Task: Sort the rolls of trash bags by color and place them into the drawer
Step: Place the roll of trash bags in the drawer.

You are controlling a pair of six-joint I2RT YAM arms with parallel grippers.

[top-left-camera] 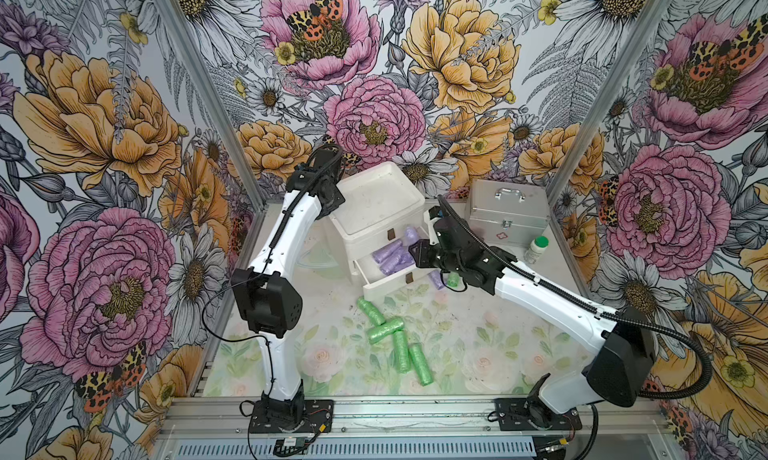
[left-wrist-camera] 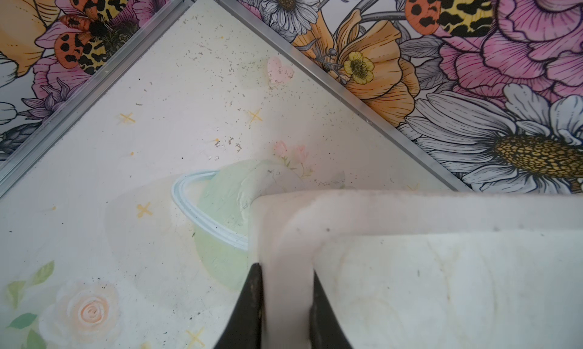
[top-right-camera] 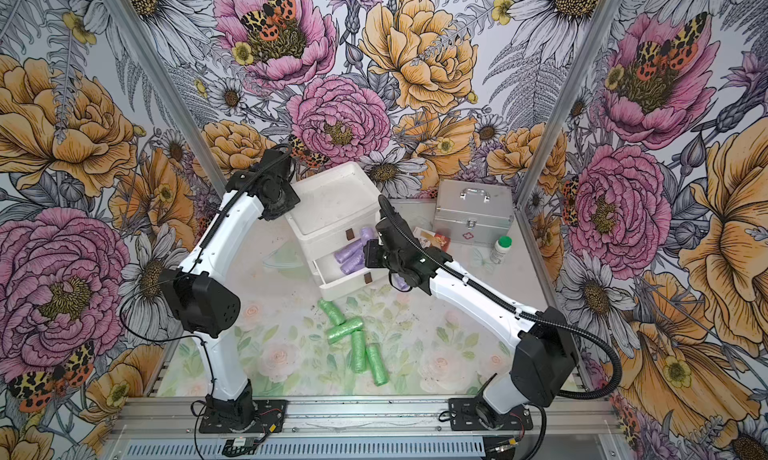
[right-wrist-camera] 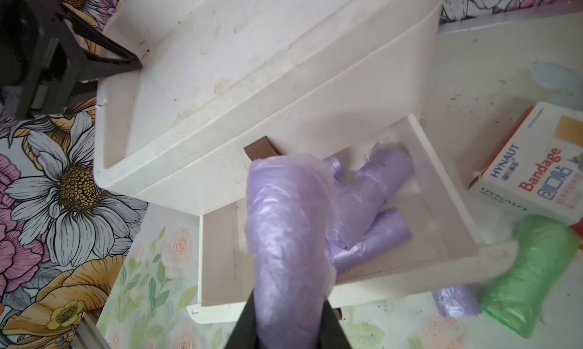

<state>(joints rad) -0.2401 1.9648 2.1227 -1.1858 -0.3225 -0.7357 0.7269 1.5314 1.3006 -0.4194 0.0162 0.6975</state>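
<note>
My right gripper (right-wrist-camera: 288,300) is shut on a lilac roll (right-wrist-camera: 284,230) and holds it above the open drawer (right-wrist-camera: 220,252) of the white drawer unit (top-left-camera: 376,204). Several lilac rolls (right-wrist-camera: 372,205) lie inside that drawer. Beside the drawer front, one lilac roll (right-wrist-camera: 456,305) and one green roll (right-wrist-camera: 530,275) rest on the table. Several green rolls (top-left-camera: 384,330) lie loose on the mat in front of the unit. My left gripper (left-wrist-camera: 287,268) is shut on the rim of the unit's top tray (left-wrist-camera: 410,212), at its far left corner.
A silver case (top-left-camera: 507,212) stands at the back right, with a white bottle with a green cap (top-left-camera: 537,249) in front of it. A bandage box (right-wrist-camera: 536,171) lies right of the drawer unit. Metal frame rails edge the table.
</note>
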